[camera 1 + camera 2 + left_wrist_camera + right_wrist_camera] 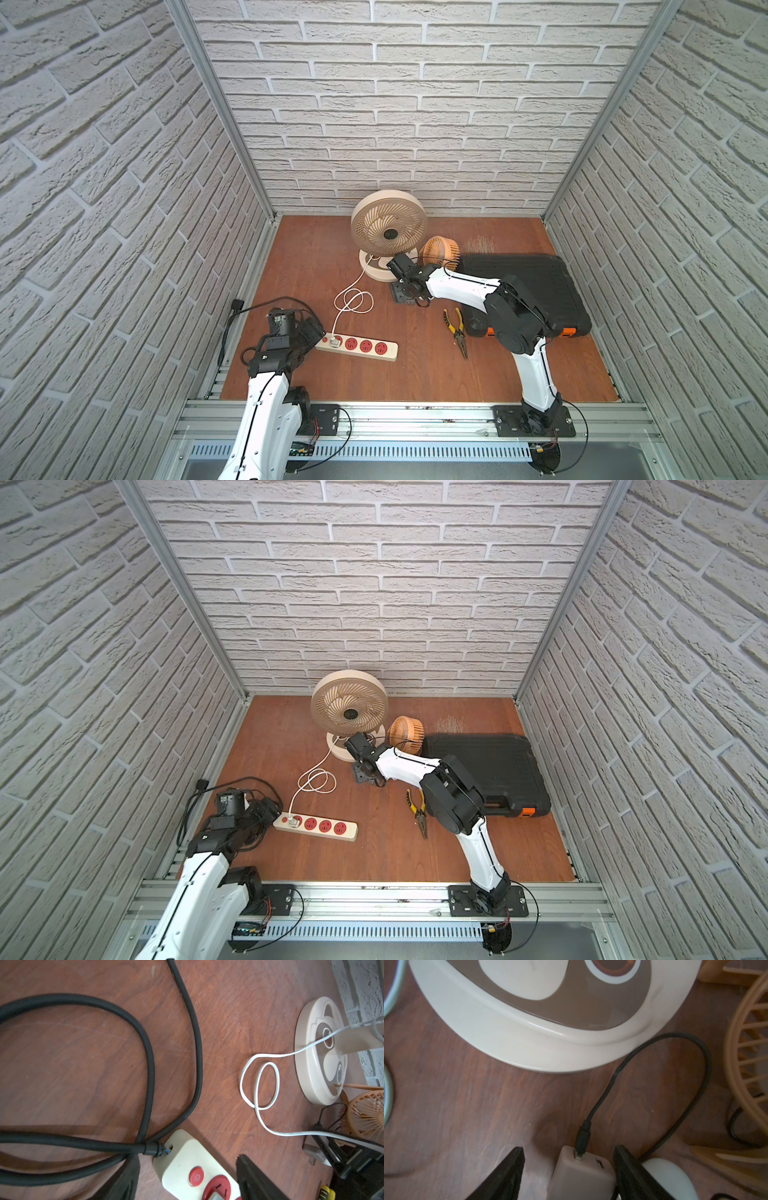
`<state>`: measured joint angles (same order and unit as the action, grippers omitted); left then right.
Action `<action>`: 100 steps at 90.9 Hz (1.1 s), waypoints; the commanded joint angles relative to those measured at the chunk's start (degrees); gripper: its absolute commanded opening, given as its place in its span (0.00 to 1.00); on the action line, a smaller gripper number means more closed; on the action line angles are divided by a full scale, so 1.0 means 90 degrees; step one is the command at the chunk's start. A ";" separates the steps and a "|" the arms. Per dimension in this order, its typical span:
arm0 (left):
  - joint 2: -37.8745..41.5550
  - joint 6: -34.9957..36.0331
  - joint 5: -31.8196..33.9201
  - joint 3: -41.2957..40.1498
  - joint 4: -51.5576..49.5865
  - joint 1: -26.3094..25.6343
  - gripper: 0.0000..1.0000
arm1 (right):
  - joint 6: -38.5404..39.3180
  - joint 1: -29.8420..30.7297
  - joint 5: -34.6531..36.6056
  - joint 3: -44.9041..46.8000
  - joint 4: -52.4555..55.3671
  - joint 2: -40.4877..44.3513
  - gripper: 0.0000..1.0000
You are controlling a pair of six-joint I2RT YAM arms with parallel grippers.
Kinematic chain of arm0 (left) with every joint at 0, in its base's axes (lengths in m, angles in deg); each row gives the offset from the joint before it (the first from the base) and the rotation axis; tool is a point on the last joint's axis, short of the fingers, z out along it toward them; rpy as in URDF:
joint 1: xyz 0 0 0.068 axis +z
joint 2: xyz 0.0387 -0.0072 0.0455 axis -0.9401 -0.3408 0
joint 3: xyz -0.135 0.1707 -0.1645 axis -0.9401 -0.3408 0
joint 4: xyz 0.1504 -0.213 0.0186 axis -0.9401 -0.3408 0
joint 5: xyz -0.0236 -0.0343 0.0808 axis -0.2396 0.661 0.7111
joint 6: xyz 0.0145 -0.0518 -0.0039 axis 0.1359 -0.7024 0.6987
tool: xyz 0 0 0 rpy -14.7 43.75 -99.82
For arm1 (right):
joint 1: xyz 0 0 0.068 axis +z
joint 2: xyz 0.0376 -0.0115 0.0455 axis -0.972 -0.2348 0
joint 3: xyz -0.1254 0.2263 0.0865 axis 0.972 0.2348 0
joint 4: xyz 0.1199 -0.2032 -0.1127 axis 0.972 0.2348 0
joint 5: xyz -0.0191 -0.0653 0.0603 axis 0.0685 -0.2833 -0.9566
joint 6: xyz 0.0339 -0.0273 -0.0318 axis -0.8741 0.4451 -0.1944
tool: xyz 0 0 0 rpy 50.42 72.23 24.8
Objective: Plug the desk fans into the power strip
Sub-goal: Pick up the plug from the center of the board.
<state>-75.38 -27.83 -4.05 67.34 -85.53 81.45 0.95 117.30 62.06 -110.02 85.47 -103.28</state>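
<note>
You have a black case (536,286) lying flat on the right side of the wooden table (316,257), with an orange latch (567,332) on its front edge. Just beside the case's front left corner lie pliers (457,330), their yellow-and-black handles toward the back and their nose toward the front rail (415,415). Behind the case, the tabletop has a pale scratched patch (482,243). White brick walls (415,104) close in three sides.
</note>
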 commanded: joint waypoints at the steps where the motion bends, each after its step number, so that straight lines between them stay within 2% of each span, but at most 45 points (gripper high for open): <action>1: 0.0064 0.0070 -0.0261 -0.0061 0.0241 0.0047 0.77 | -0.0121 -0.0049 0.0087 -0.0071 0.0283 -0.0105 0.73; 15: 0.0315 -0.0122 -0.0531 -0.0220 0.0221 0.0045 0.77 | -0.0112 -0.0050 -0.0058 0.0150 0.0109 0.0071 0.71; 32: 0.0674 -0.0340 -0.0963 -0.0278 -0.0094 0.0037 0.77 | -0.0166 0.0033 -0.0411 0.0319 -0.0022 0.0143 0.52; 37: 0.0934 -0.0419 -0.0992 -0.0264 -0.0259 0.0021 0.77 | -0.0204 0.0068 -0.0452 0.0449 -0.0120 0.0260 0.42; 46: 0.1331 -0.0623 -0.0958 -0.0254 -0.0543 -0.0067 0.77 | -0.0297 0.0132 -0.0495 0.0770 -0.0335 0.0584 0.26; 59: 0.1636 -0.0721 -0.0660 -0.0107 -0.0851 -0.0124 0.77 | -0.0419 0.0164 -0.0670 0.1322 -0.0765 0.1359 0.13; 70: 0.1684 -0.0665 -0.0606 0.0127 -0.0913 -0.0131 0.79 | -0.0541 0.0175 -0.0894 0.1751 -0.1166 0.1904 0.10; 80: 0.1814 -0.0508 -0.0676 0.0363 -0.0909 -0.0159 0.98 | -0.0683 0.0185 -0.1201 0.2106 -0.1633 0.2379 0.06; 100: 0.2008 -0.0049 -0.0625 0.1163 -0.1245 -0.0278 0.98 | -0.1160 0.0184 -0.1705 0.2594 -0.2490 0.3170 0.03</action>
<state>-58.16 -31.54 -10.17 73.83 -95.96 79.77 -5.96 118.63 50.02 -88.60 70.76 -78.71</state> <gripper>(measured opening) 0.983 0.472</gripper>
